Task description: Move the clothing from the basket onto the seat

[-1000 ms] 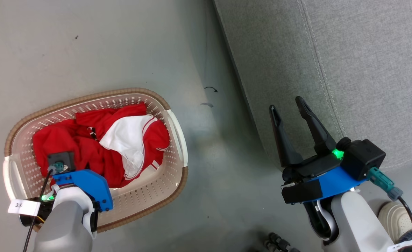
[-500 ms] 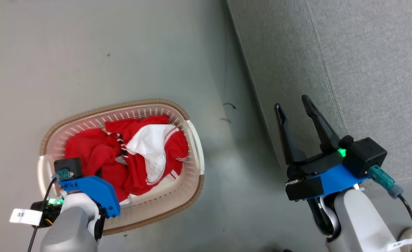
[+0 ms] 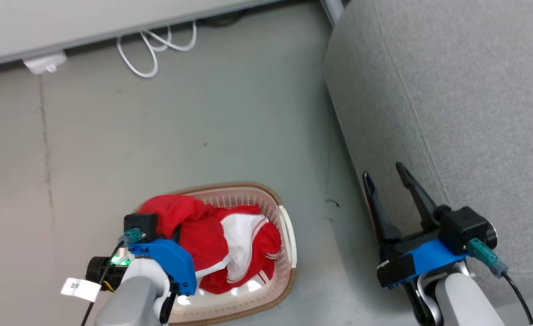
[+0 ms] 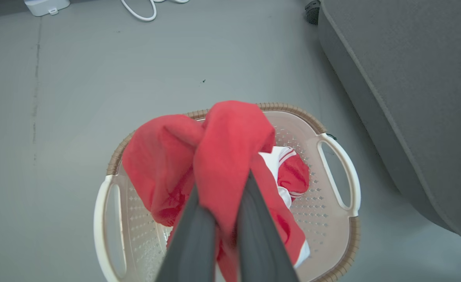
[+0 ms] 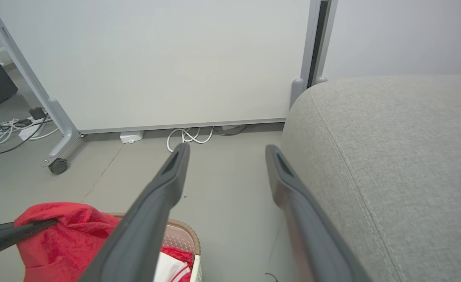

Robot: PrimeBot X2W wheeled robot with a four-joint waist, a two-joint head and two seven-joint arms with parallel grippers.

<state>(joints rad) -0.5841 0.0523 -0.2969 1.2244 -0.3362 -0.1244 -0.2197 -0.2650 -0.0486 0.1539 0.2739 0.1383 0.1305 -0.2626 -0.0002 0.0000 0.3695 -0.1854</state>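
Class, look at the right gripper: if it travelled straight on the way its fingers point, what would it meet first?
Probably the floor, near the white cables at the foot of the wall panel. The right gripper points past the seat, whose edge lies beside that line; depth is unclear.

My left hand (image 4: 222,188) is clamped on a bunched red garment (image 4: 222,141), holding it up over the basket (image 4: 324,219) with its loose folds hanging down inside. A red-and-white garment (image 3: 244,240) lies crumpled in that cream, perforated, brown-rimmed basket. The basket stands on the floor near the big grey fabric seat (image 3: 452,99).
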